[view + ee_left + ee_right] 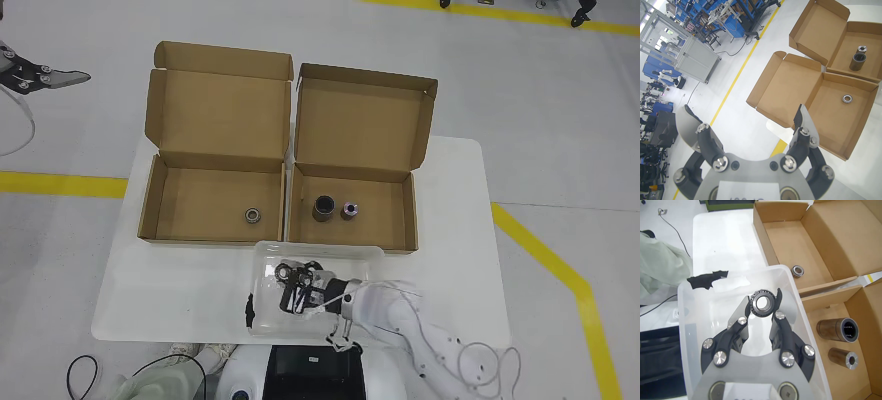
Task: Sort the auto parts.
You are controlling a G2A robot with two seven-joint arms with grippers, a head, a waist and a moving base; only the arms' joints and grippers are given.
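Where white label (748, 190) sits on left tool (743, 110) body, print cut by frame edge, unreadable. Left tool fingers spread wide, floor and boxes beyond.
Right tool (762, 303) clamped on roller bearing (762, 303): one pad each side, bore toward wrist camera, above clear bin (719, 306) on bench (450, 250).
Second bearing (253, 213) lies in left box (200, 205).
Dark sleeve (323, 208) and steel bushing (348, 210) just beside each other in right box (380, 210).

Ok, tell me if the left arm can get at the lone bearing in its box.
Probably yes: the left tool is open and empty, the box has its lid folded back, and nothing lies over the bearing.
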